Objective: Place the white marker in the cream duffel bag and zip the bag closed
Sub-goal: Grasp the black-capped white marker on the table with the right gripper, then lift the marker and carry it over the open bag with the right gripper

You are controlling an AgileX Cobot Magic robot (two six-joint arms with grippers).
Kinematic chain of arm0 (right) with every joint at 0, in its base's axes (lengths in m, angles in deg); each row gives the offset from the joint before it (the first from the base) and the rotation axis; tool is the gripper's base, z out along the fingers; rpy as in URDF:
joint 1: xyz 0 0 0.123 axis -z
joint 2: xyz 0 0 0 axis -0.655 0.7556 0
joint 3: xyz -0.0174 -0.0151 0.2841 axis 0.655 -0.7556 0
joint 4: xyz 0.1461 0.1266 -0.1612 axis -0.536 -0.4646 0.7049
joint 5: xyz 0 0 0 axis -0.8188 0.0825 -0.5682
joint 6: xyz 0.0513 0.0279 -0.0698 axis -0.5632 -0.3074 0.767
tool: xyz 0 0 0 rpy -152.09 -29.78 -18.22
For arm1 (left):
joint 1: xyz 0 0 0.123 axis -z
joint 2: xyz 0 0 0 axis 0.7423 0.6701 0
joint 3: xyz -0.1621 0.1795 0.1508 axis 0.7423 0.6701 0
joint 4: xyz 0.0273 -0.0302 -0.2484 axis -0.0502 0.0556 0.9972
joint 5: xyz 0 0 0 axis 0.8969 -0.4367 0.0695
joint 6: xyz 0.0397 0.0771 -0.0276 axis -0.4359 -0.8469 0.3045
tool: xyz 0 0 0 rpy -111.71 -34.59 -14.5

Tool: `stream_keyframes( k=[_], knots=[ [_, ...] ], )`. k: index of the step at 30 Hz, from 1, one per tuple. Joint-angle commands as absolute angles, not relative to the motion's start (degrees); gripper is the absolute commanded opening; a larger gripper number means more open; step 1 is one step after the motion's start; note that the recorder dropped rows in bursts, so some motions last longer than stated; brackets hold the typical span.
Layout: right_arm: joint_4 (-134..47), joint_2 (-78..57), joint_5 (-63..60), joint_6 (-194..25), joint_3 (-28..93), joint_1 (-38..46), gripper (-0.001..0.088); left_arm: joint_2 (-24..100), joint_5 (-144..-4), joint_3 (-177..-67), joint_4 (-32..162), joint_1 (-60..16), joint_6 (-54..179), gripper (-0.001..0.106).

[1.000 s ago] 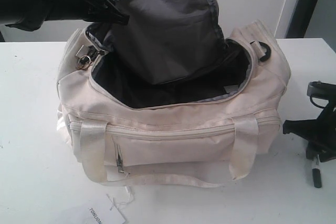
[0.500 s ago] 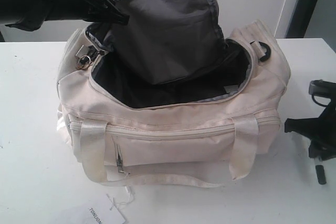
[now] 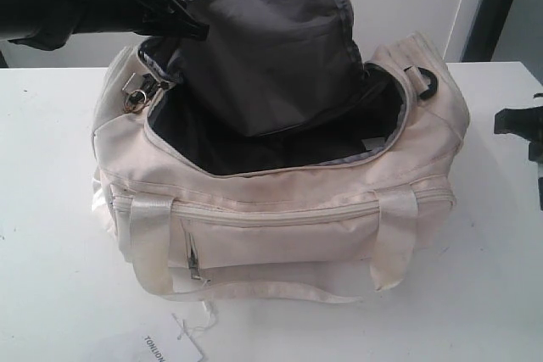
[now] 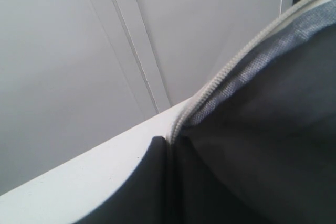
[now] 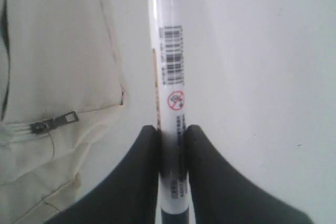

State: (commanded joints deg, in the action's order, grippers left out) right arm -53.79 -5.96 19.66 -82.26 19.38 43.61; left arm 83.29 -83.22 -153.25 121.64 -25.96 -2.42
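Observation:
The cream duffel bag (image 3: pixel 280 209) stands open mid-table, its dark inside showing. Its grey-lined lid flap (image 3: pixel 271 40) is held upright by my left gripper (image 3: pixel 191 30), which is shut on the flap's zip edge (image 4: pixel 220 77); one dark finger (image 4: pixel 147 187) lies against the lining. The white marker (image 5: pixel 168 72), with black print and a barcode, stands pinched between the fingers of my right gripper (image 5: pixel 172 136), above the table beside the bag's end wall (image 5: pixel 52 66). In the exterior view only part of the right gripper (image 3: pixel 519 123) shows at the right edge, and only a thin sliver of the marker shows below it.
A white paper tag (image 3: pixel 174 345) lies on the table (image 3: pixel 51 294) in front of the bag. A gold ring zip pull (image 3: pixel 136 95) hangs at the bag's left end and a black strap ring (image 3: pixel 424 82) at its right. A small side zip pull (image 5: pixel 52 124) shows near the marker.
My right gripper closed on the marker and lifted it off the table, rising toward the right edge of the exterior view. The left arm and flap have not moved.

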Motion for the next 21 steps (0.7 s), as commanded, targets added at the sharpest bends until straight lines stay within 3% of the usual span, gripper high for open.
stream_keyframes(
  k=[15,21],
  knots=[
    [-54.40,-8.40,23.10,-74.41,25.92,33.98,0.0000,83.29,-83.22,-153.25,121.64,-25.96,-2.42,0.000],
    [-65.88,-8.40,26.28,-59.27,29.23,30.39,0.0000,83.29,-83.22,-153.25,121.64,-25.96,-2.42,0.000]
  ],
)
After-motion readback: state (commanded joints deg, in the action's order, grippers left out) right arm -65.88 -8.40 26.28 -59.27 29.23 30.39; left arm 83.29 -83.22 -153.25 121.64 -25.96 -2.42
